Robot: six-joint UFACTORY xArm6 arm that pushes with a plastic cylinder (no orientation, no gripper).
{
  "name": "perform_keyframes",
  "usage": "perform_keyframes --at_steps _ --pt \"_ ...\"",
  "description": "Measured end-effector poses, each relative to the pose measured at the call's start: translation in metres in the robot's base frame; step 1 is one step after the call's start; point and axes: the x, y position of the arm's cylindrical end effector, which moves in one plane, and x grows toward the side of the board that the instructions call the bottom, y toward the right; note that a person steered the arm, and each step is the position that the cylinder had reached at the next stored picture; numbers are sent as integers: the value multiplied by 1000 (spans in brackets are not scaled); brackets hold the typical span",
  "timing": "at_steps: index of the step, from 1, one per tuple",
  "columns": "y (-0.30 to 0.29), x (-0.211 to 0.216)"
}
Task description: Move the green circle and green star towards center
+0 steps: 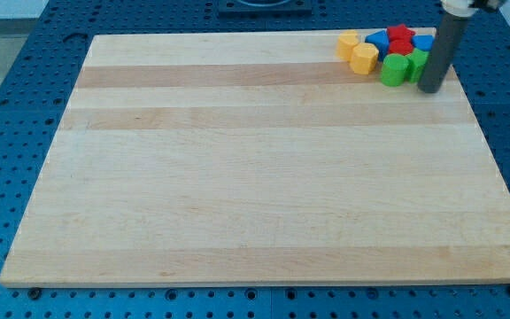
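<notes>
Here, your arm carries no pincer at all, so there is nothing released or clenched to report: it ends in a dark rod, and my tip [431,89] rests on the tabletop [237,177] near the view's top right corner. It stands just to the view's right of the two green blocks, which looks like a sensible place to push from, since the centre lies toward the view's left and bottom.

Just beside my tip is a green block [419,63], partly hidden by the rod; you can take it for the green star, though its shape is hard to make out. Next to it, toward the view's left, sits the green circle [395,70]. Both lie well apart from the centre, so the task seems barely begun.

Beyond them the cluster is tight: two red blocks [401,41] and two blue blocks [378,40] toward the view's top, and two yellow blocks [358,52] on the view's left. Mind those yellow ones, as a straight push to the view's left would likely drag them along; angling toward the view's bottom-left should free the greens.
</notes>
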Motion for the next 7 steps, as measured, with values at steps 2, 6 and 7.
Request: perform_keyframes --at_steps 2,6,7 --pt "94 8" --pt "-1 -72" --pt "-24 -68"
